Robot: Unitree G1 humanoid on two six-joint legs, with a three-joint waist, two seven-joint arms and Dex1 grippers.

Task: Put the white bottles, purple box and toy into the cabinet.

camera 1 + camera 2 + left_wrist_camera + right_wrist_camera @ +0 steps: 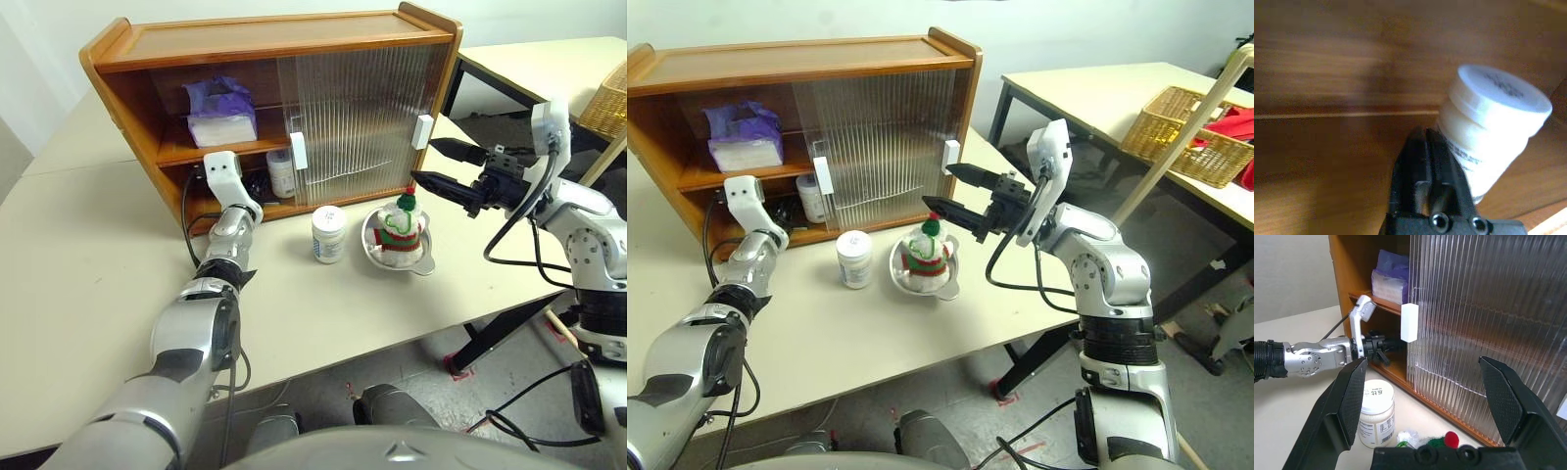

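On the pale worktop (88, 284), nearest the robot, one white bottle (328, 233) stands upright with its cap on; its label carries dark print and a barcode, too small to read. Just to its right sits a round steel bowl (427, 262) holding the toy (400, 231), a white plush figure with a red-bobbled green hat and a red-and-green scarf. Bottle and bowl stand close together without touching, both just in front of the cabinet (274, 44).

The right end effector (432, 164) hangs above and to the right of the toy, its two black fingers spread wide apart with nothing between them.

Farther back, the left end effector (1431, 161) reaches into the open left side of the cabinet's lower shelf. Its fingers lie close together beside the second white bottle (1491, 125), and whether they are fully together I cannot tell. That bottle's cap bears dark print, blurred beyond reading.

On the upper shelf, left side, lies the purple box (221, 110), white tissue showing at its front. The ribbed translucent sliding doors (358, 117) cover the cabinet's right part, each with a white block handle (298, 151).
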